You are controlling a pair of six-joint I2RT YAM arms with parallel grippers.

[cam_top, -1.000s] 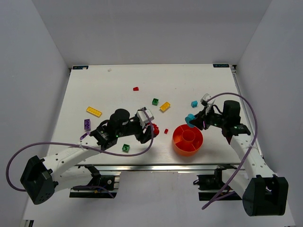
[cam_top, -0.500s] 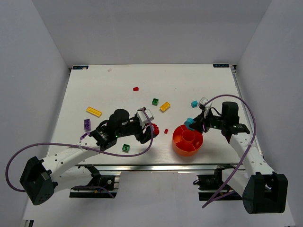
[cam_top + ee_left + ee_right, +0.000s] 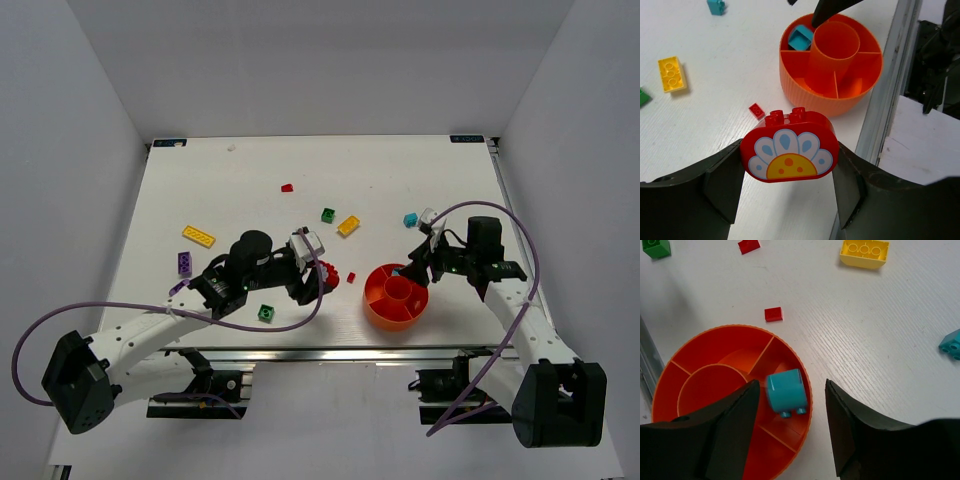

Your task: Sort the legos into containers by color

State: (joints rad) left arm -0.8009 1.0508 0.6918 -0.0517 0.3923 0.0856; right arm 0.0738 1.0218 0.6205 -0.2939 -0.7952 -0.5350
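My left gripper [image 3: 328,277] is shut on a red brick with a flower print [image 3: 788,150] and holds it above the table, left of the round orange-red tray [image 3: 380,315]. My right gripper [image 3: 412,268] is open over the tray's far rim [image 3: 715,335]. A cyan brick [image 3: 786,391] lies in a wedge compartment between its fingers, touching neither; it also shows in the left wrist view [image 3: 801,38]. The central cup [image 3: 835,42] looks empty.
Loose on the table are a small red plate [image 3: 351,277], a yellow brick [image 3: 348,225], a green brick [image 3: 328,215], a cyan brick [image 3: 410,220], a red piece [image 3: 287,187], a yellow plate [image 3: 198,236], a purple brick [image 3: 185,263] and a green brick [image 3: 266,313].
My right gripper moved down to the tray, opened and let the cyan brick go into a compartment. My left gripper shifted slightly right with the red brick.
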